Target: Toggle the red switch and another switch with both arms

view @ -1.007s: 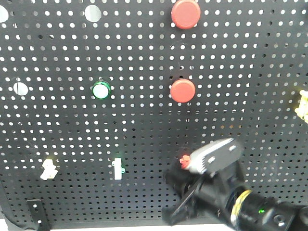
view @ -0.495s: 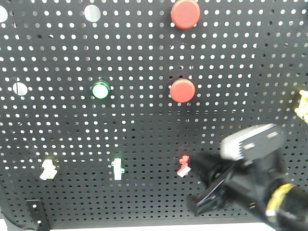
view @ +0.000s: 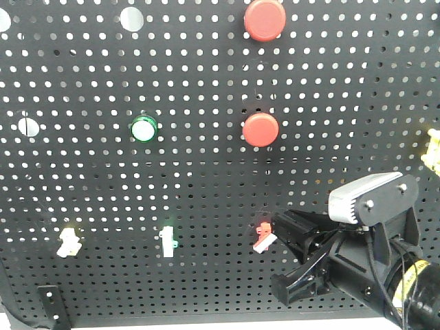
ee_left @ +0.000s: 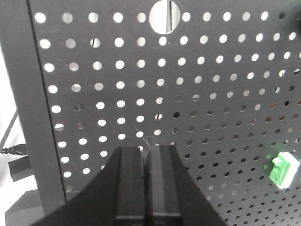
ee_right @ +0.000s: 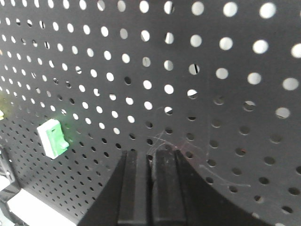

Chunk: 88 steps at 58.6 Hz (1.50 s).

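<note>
1. Front-facing view showed a black pegboard [view: 103, 199] standing upright, with two big round red push buttons on it, the upper one [view: 265, 18] at the top edge and the lower one [view: 260, 129] directly below it.
2. One round green button [view: 144, 128] sat left of the lower red button.
3. Along the lower row there were three small toggles: the pale cream switch [view: 68, 242] at far left, a white toggle with a green base [view: 168, 240] to its right, and the red switch [view: 262, 236] further right.
4. One more yellow toggle [view: 434, 146] showed partly at the right edge.
5. One arm was in this view, the right arm [view: 385, 275], coming in from the lower right with a silver-grey block [view: 364, 196] on its wrist.
6. The right gripper [view: 285, 223] had its tip just right of the red switch, very near its white lever; contact could not be told.
7. Right wrist view showed its two fingers [ee_right: 134, 188] pressed together with no gap, holding nothing, pointed at the pegboard with the green-based toggle [ee_right: 53, 137] off to the left.
8. Left wrist view showed the left gripper [ee_left: 145, 181] with its two fingers likewise closed together and empty, facing the board near its left edge, with one green-based toggle [ee_left: 283, 171] at the far right.
9. The cream switch did not show in the left wrist view.
</note>
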{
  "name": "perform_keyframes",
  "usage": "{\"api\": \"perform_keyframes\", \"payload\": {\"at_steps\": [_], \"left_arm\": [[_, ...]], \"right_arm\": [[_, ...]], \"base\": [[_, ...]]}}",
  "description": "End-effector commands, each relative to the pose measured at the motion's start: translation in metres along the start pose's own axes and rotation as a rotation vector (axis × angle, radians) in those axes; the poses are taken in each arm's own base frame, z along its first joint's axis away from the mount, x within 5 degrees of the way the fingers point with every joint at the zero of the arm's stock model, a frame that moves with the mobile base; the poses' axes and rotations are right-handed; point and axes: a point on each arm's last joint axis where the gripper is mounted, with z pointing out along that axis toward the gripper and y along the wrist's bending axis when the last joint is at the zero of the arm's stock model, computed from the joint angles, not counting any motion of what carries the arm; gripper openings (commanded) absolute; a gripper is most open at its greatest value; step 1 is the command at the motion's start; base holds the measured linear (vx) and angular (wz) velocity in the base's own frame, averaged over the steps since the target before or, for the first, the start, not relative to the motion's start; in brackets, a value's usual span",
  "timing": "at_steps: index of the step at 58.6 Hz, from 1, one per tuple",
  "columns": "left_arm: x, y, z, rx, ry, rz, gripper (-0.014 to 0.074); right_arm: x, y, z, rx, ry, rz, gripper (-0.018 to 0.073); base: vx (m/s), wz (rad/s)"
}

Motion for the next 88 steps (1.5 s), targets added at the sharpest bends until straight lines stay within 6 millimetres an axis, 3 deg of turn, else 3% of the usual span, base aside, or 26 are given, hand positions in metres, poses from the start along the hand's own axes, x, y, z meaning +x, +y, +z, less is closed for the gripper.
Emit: {"api": "perform_keyframes", "payload": {"at_steps": [1,6,14,34,46,52,88], "left_arm": [[-0.016,-0.003,-0.003,0.029,-0.116,-0.017,0.0003],[-0.010,-0.003,-0.006,0.031,-0.113,-0.015,0.0003],[0.011,0.001,-0.027,0.016,-0.163,0.023,0.0003],[0.116,0.017,-0.086,-0.143,-0.209,-0.008,0.0003],[0.163,0.017,-0.102,-0.171,-0.255,0.022,0.0003],[0.169,0.018,-0.101,-0.178,-0.174,0.000,0.0003],[0.171,0.018,-0.100,-0.178,-0.151,-0.024,0.0003]], "right_arm": [[-0.023,0.002,-0.006,-0.024,-0.128,-0.005,-0.0006],[-0.023,0.002,-0.006,-0.024,-0.128,-0.005,-0.0006],[-0.023,0.002,-0.006,-0.023,-0.126,-0.005,-0.0006],[-0.023,0.002,-0.006,-0.023,-0.125,-0.005,-0.0006],[-0.023,0.002,-0.006,-0.023,-0.124,-0.005,-0.0006],[-0.023,0.002,-0.006,-0.022,-0.123,-0.005,-0.0006],[-0.023,0.002,-0.006,-0.021,-0.122,-0.005,-0.0006]], "base": [[0.00,0.00],[0.00,0.00],[0.00,0.00],[0.00,0.00],[0.00,0.00],[0.00,0.00],[0.00,0.00]]}}
